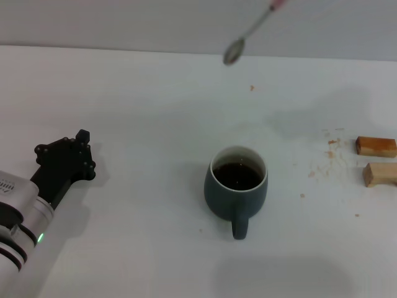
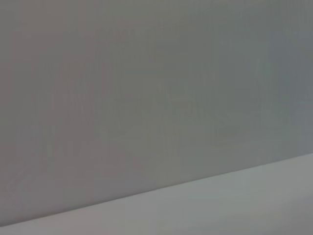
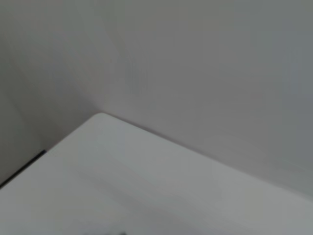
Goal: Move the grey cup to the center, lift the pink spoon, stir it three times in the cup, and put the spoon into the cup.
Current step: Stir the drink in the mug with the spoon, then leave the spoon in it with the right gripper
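The grey cup stands mid-frame on the counter; the pink spoon hangs at top centre. The left gripper rests lower left, its fingers' opening impossible to tell.

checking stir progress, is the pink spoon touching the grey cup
Apart. The head view shows the pink spoon hanging high above the table, with bare white surface between it and the grey cup.

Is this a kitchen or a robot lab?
Probably a lab bench: a plain white table against a bare grey wall, with only a dark blue-grey ceramic mug and two tan wooden blocks.
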{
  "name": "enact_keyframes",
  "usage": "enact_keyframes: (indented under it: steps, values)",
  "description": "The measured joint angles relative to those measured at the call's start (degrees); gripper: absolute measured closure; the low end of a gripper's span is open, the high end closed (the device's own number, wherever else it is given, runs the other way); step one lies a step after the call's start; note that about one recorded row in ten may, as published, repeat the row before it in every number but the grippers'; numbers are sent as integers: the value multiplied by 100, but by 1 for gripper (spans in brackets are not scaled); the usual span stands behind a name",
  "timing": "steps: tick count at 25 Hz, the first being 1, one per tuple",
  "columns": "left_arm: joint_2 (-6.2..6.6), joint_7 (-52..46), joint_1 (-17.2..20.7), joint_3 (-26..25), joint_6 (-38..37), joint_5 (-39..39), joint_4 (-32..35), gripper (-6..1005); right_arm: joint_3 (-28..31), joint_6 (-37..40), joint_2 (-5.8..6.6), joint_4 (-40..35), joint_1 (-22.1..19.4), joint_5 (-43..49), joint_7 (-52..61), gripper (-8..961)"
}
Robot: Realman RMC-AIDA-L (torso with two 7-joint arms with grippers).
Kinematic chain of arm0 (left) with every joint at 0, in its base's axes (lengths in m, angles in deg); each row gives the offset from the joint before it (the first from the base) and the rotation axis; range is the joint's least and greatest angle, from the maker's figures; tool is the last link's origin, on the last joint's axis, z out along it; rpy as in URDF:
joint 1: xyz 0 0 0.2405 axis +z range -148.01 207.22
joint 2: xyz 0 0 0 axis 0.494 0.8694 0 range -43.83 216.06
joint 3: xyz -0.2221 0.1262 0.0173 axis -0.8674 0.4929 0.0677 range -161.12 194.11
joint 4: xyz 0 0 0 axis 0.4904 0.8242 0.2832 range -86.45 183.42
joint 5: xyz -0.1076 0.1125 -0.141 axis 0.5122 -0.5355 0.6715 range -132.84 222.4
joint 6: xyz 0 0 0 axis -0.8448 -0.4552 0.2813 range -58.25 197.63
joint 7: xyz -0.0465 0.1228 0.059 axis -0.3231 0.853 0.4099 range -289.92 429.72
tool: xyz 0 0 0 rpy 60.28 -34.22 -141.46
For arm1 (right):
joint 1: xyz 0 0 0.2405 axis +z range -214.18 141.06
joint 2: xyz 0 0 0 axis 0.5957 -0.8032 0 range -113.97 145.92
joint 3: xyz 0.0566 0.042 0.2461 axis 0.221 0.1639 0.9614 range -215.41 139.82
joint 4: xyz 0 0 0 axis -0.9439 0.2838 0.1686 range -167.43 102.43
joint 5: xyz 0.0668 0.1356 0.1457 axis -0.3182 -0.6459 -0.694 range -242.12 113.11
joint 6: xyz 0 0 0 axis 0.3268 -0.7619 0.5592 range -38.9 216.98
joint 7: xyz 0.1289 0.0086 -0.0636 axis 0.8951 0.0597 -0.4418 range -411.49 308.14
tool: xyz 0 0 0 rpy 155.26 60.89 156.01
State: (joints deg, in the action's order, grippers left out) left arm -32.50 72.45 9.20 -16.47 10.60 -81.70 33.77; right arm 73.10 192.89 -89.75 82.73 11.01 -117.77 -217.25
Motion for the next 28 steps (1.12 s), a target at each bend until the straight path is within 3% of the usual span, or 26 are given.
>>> enact_keyframes:
  steps: [8, 14, 28]
  values:
    - [-4, 1, 7, 10, 97, 0, -4, 1001, -229, 1076, -288, 98, -187, 838, 19, 885]
    - [-4, 1, -10, 25, 128, 0, -5, 1001, -561, 1056, -410, 99, -248, 965, 19, 885]
    - [-4, 1, -18, 18, 147, 1, -5, 1001, -1165, 566, -501, -125, -450, 1021, 18, 886]
